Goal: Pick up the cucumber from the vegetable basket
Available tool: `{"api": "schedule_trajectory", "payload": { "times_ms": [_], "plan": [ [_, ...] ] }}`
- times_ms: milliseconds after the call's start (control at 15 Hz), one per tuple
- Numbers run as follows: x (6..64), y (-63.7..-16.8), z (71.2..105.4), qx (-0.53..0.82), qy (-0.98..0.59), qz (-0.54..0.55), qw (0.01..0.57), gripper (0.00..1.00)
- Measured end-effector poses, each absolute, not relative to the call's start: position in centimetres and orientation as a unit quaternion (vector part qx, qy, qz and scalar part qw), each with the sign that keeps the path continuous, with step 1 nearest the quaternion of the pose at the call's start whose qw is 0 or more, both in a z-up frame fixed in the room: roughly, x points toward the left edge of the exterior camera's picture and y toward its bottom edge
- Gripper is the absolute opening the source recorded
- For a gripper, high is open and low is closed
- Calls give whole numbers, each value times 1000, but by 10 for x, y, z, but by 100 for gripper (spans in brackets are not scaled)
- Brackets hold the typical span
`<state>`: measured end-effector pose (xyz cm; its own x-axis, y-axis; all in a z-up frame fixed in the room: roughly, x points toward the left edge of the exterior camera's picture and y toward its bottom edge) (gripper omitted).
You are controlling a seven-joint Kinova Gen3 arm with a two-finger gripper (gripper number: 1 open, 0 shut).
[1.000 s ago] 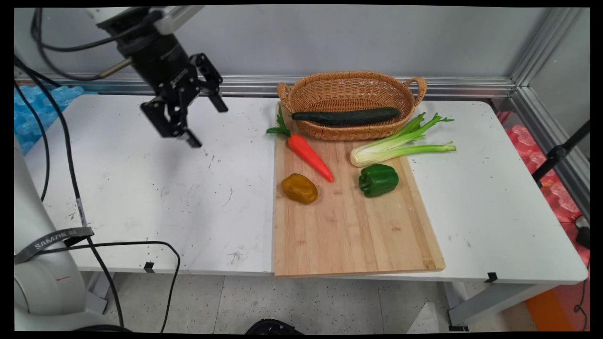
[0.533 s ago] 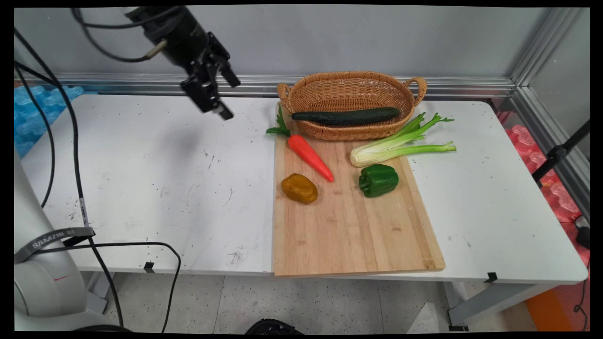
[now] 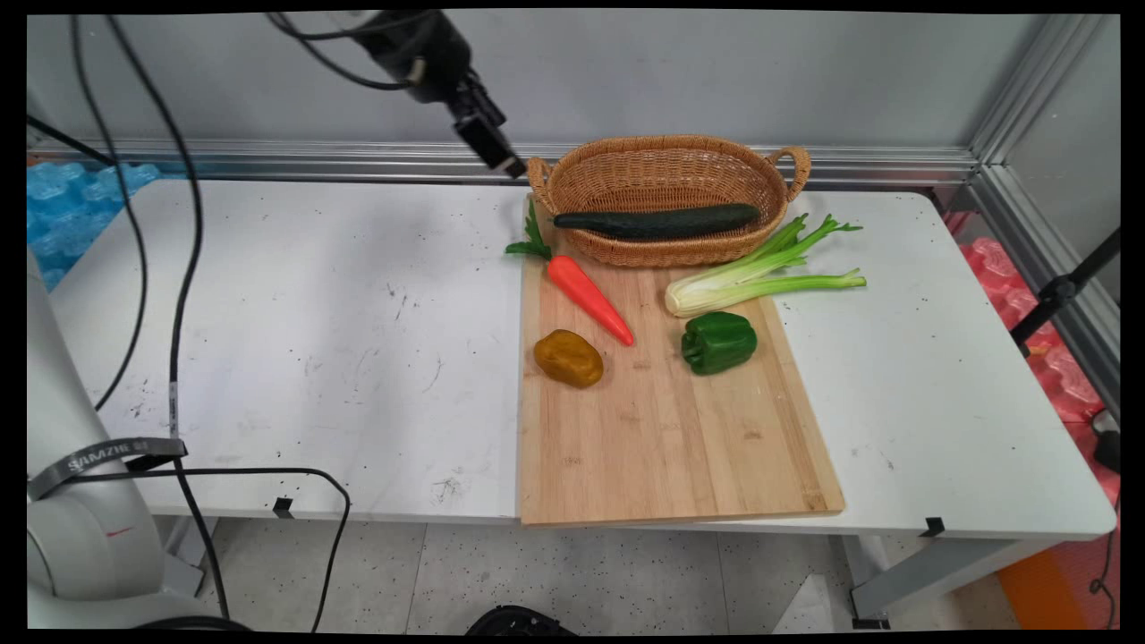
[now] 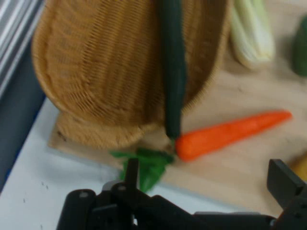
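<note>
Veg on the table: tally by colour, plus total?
Green: 3 - cucumber in the basket, celery, green pepper
Orange: 1 - carrot
Yellow-brown: 1 - pepper
Total: 5

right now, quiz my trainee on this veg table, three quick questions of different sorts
1. True or false: the cucumber lies in the basket.
2. Which lies nearest the board's near edge? A carrot B yellow pepper C celery
3. Fill in: the gripper hangs in the air beside the basket's ____ handle, as the main view shows it.

Key: 1 true. 2 B. 3 left.
</note>
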<state>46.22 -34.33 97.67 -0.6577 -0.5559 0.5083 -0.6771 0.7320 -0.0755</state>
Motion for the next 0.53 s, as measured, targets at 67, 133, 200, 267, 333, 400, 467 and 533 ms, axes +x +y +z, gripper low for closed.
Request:
{"api": "schedule_trajectory", "payload": {
  "times_ms": [67,133,200,267,333,400,467,533],
  "plan": [
    [457,-352,971,349,-897,133,235,100],
    [451,-362,964,354,-894,135,238,100],
    [445,-370,958,357,-893,136,240,100],
    [438,-379,950,358,-892,137,241,100],
    [431,-388,942,359,-891,137,243,100],
    [424,-397,933,360,-890,138,244,100],
    [419,-402,928,361,-889,138,245,100],
    [414,-409,922,362,-888,139,246,100]
  ]
}}
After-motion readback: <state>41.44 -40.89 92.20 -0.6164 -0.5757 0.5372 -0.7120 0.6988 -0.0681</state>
